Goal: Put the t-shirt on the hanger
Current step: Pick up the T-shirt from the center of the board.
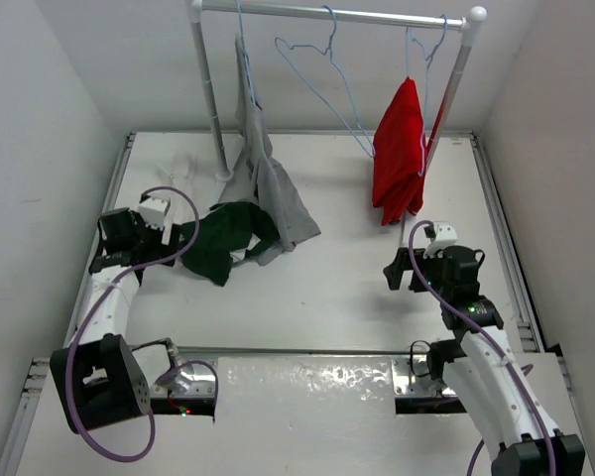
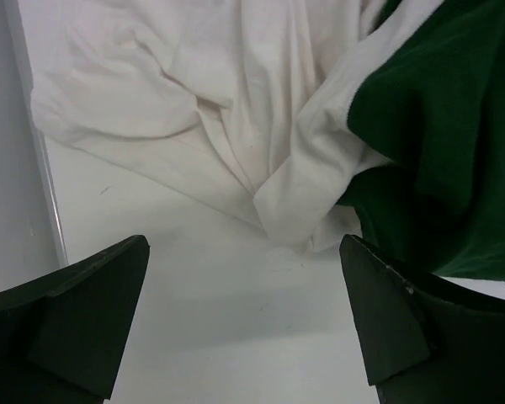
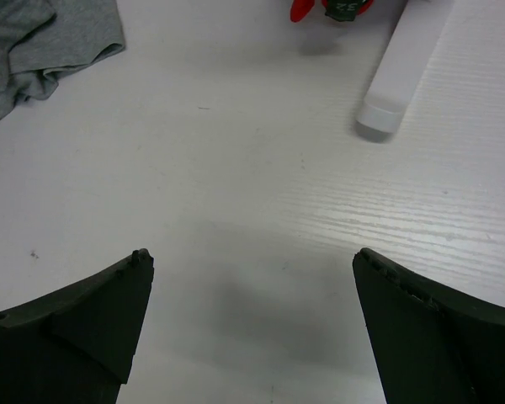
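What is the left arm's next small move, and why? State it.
Probably ease the left gripper forward and down onto the crumpled dark green and white t-shirt. Its jaws stand open and empty, the white fold lies just ahead, and the thin pale-blue wire hanger hangs bare.

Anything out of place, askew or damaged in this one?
The grey garment hangs lopsided from the rail and trails onto the table, its lower end lying against the t-shirt, which sits in a crumpled heap. The hanger in the middle hangs bare. Nothing looks damaged or spilled.
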### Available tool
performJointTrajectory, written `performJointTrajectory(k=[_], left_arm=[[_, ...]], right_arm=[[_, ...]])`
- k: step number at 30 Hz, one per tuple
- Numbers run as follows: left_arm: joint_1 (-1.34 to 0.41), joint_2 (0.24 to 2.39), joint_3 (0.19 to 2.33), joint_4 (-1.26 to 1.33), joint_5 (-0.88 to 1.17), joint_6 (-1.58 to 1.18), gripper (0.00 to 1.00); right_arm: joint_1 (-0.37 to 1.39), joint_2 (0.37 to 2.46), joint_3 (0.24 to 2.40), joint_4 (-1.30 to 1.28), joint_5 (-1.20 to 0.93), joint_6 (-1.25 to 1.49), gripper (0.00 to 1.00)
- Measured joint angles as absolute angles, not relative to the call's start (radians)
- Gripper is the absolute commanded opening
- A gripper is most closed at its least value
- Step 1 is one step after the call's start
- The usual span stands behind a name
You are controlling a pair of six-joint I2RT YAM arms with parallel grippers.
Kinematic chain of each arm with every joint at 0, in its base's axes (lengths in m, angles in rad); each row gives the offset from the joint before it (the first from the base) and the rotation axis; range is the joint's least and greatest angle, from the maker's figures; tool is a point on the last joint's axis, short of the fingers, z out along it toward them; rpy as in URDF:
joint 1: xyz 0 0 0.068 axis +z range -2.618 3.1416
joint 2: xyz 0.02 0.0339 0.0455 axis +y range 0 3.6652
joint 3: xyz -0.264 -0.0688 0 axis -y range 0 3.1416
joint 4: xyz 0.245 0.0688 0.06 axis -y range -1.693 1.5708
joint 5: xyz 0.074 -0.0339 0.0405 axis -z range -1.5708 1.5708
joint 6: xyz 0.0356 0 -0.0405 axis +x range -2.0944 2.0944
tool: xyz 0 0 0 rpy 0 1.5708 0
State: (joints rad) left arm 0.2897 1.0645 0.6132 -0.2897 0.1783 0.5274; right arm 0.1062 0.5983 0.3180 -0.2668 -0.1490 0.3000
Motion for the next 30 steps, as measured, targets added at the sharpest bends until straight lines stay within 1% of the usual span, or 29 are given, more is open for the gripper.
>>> performJointTrajectory(k=[1,2,6,9,14,18,20,21,22,23,24,25,27,28,30], left_arm=[[0.29,1.06,0.613,-0.293,0.192,0.537,0.94],[0.29,1.055,0.613,-0.298,0.213,0.55,0.99],[0.288,1.037,0.617,-0.377,0.345,0.635,1.0],[0.243,1.036,0.625,-0.457,0.412,0.699,1.0],[0.015,1.053,0.627,-0.504,0.406,0.752,1.0],[-0.014,1.081,0.626,-0.508,0.401,0.778,1.0],[-0.014,1.104,0.626,-0.492,0.392,0.775,0.96],[-0.015,1.118,0.626,-0.476,0.384,0.767,0.93],[-0.017,1.135,0.627,-0.455,0.377,0.754,0.8],[-0.018,1.156,0.628,-0.435,0.374,0.743,0.72],[-0.018,1.179,0.632,-0.418,0.372,0.728,0.6],[-0.018,1.199,0.637,-0.402,0.369,0.715,0.38],[-0.018,1.23,0.649,-0.369,0.359,0.691,0.05],[-0.018,1.241,0.656,-0.352,0.353,0.681,0.0],[-0.018,1.252,0.669,-0.324,0.339,0.663,0.0]], right_arm=[[0.106,0.598,0.318,-0.267,-0.159,0.303,0.99],[0.106,0.598,0.318,-0.268,-0.17,0.306,0.99],[0.106,0.596,0.318,-0.27,-0.203,0.316,0.99],[0.106,0.594,0.318,-0.27,-0.22,0.324,0.99],[0.106,0.597,0.318,-0.268,-0.248,0.342,0.99],[0.106,0.614,0.318,-0.26,-0.268,0.349,0.99],[0.106,0.626,0.318,-0.254,-0.275,0.353,0.99],[0.106,0.633,0.318,-0.249,-0.278,0.356,0.98],[0.106,0.642,0.319,-0.242,-0.282,0.356,0.98],[0.106,0.65,0.319,-0.236,-0.287,0.359,0.98],[0.106,0.658,0.32,-0.233,-0.291,0.36,0.98],[0.106,0.664,0.321,-0.23,-0.294,0.361,0.98],[0.106,0.674,0.323,-0.223,-0.3,0.364,0.97],[0.106,0.676,0.323,-0.219,-0.302,0.364,0.96],[0.106,0.676,0.323,-0.214,-0.31,0.367,0.95]])
